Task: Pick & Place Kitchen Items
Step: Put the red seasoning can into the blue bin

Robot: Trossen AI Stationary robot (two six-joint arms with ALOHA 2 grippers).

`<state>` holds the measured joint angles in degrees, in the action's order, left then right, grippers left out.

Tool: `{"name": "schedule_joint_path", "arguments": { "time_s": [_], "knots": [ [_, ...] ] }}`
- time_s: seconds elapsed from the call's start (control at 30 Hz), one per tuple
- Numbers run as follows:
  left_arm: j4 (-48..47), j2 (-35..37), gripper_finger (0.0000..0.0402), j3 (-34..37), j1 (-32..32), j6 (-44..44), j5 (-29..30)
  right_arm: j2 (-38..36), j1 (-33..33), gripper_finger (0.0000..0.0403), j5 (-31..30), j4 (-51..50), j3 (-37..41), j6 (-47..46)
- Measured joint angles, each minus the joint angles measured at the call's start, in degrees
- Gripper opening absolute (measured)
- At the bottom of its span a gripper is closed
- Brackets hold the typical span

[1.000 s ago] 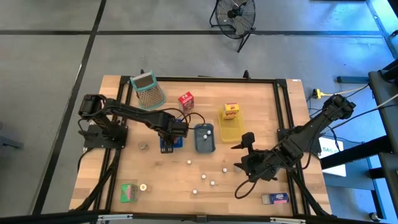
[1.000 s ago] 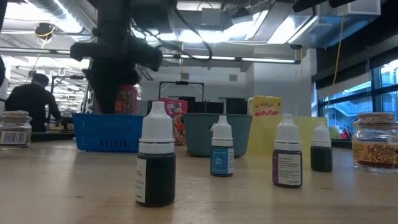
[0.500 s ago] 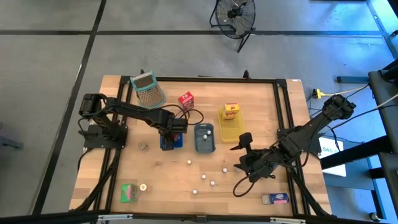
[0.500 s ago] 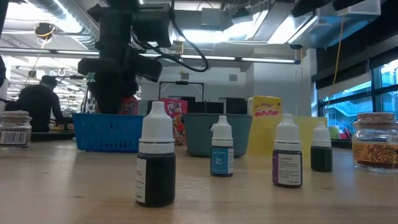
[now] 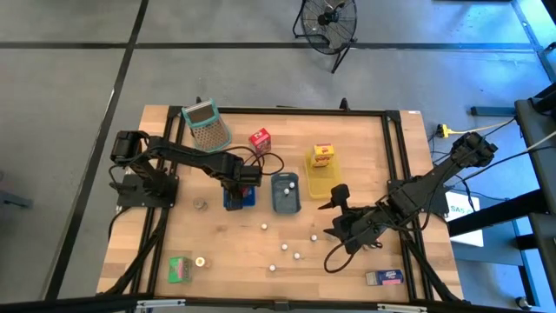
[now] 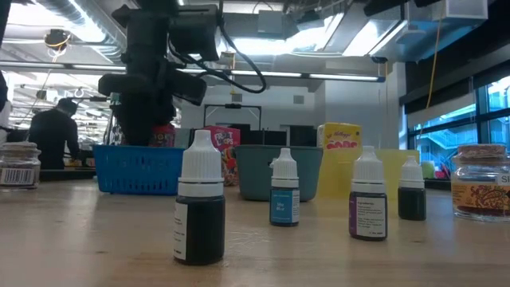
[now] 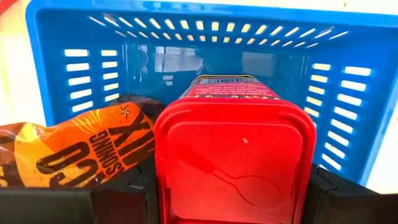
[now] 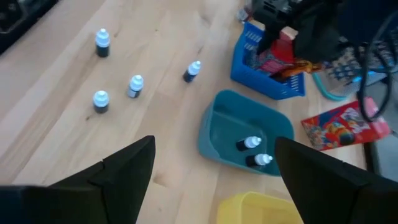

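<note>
My left gripper [image 5: 243, 181] points down into the blue basket [image 7: 56, 37] and is shut on a red tin [image 7: 233, 155]. An orange-brown packet [image 7: 81, 149] lies in the basket beside the tin. My right gripper [image 5: 335, 214] hangs open above the table's right half, touching nothing. Several white-capped dropper bottles [image 6: 198, 199] stand on the wood, and two more lie in the grey-blue tray [image 8: 245, 134]. A yellow carton [image 5: 323, 155] sits at the far end of the yellow tray [image 5: 321, 181]. My left gripper pinches the red tin between its two fingers, on two opposite sides just below the lid [image 7: 163, 180]. The fingers come from above, pointing down. The tin stands upright inside the blue basket; I cannot tell whether its bottom rests on the basket floor.
A green-rimmed mesh basket [image 5: 206, 125] and a red carton [image 5: 259, 139] stand at the far side. A green carton [image 5: 180, 268] sits near left, a blue carton [image 5: 384, 278] near right. Jars [image 6: 480, 179] stand near the low camera. A person [image 6: 49, 131] is in the room behind.
My left gripper has sunk a little with the red tin into the blue basket, then kept still.
</note>
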<state>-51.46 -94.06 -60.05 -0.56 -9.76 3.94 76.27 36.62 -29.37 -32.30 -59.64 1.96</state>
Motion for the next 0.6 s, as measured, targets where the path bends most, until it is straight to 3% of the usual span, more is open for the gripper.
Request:
{"name": "schedule_joint_path", "arguments": {
  "time_s": [0.23,0.6],
  "knots": [
    [-0.4,0.0,0.0214,0.0,0.0,0.0,0.0,0.0,-0.3,0.0332,1.0,0.9,0.0,3.4],
    [-0.4,0.0,0.0216,0.0,0.0,-0.6,-0.1,0.0,-2.2,0.0332,1.6,0.9,0.0,1.2]
  ]
}}
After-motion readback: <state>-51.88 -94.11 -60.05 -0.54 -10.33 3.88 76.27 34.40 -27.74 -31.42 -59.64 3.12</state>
